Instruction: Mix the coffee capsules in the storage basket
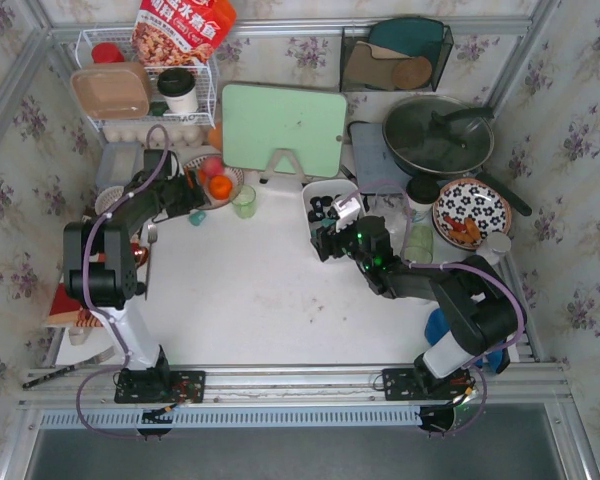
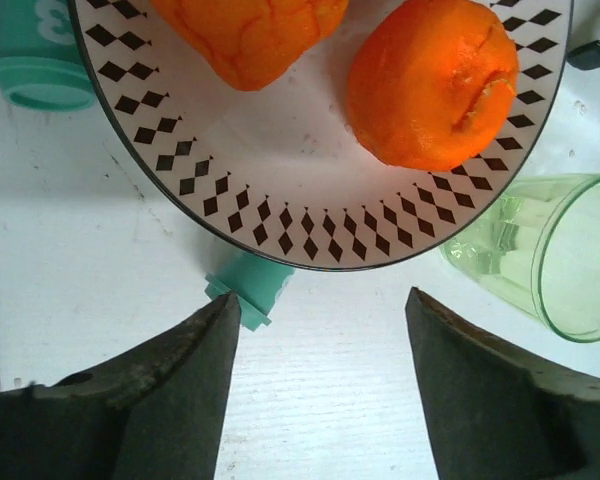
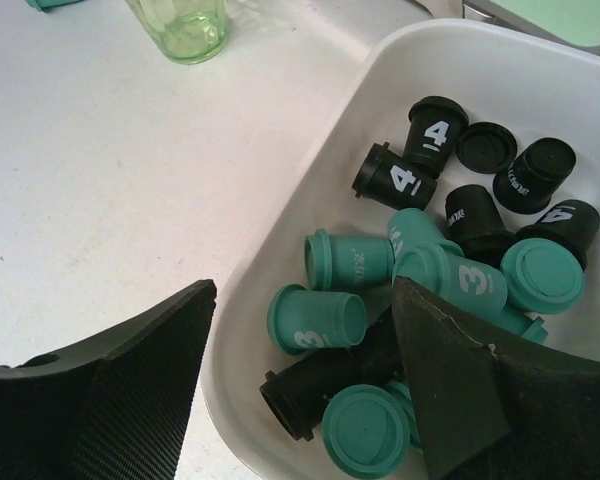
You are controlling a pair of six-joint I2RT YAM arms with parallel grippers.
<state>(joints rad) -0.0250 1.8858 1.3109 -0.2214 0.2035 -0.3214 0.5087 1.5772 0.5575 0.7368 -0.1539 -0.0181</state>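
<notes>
Now: both my jaws open, nothing held.
My right jaws straddle the left wall of the storage basket; coffee capsules heaped inside at 3 o'clock. Probably light, rigid, slick: pinch across the tapered body. One stray teal capsule at 11 o'clock of my left jaws.

The capsules lay heaped in the basket, right of the glass. Left of the glass stood the bowl with oranges in it. A lone capsule lay at its near rim, before my left gripper.
</notes>
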